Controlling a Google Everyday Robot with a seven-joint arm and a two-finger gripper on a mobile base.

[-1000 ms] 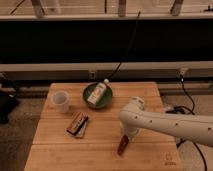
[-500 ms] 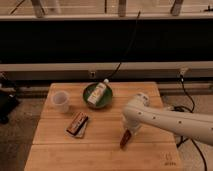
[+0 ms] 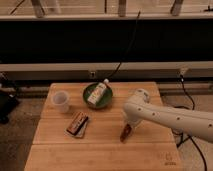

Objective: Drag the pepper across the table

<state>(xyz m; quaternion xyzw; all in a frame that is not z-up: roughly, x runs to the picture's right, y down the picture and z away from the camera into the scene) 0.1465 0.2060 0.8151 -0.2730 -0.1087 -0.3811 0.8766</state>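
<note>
The pepper [image 3: 125, 133], small, dark reddish-brown and tapering, is held over the light wooden table [image 3: 100, 150] right of centre, pointing toward the front left. My gripper [image 3: 128, 126] reaches down from the white arm [image 3: 170, 117] that comes in from the right. It sits right at the pepper's upper end, and the arm's bulk hides most of it. The gripper holds the pepper.
A green bowl [image 3: 87, 96] with a white bottle [image 3: 98, 92] lying in it stands at the table's back centre. A clear plastic cup [image 3: 60, 101] stands at the back left. A flat brown-orange packet [image 3: 77, 124] lies left of centre. A dark logo mark [image 3: 170, 161] is near the front right corner.
The arm has drawn back toward the right and far side, and the pepper has moved a little that way with it.
</note>
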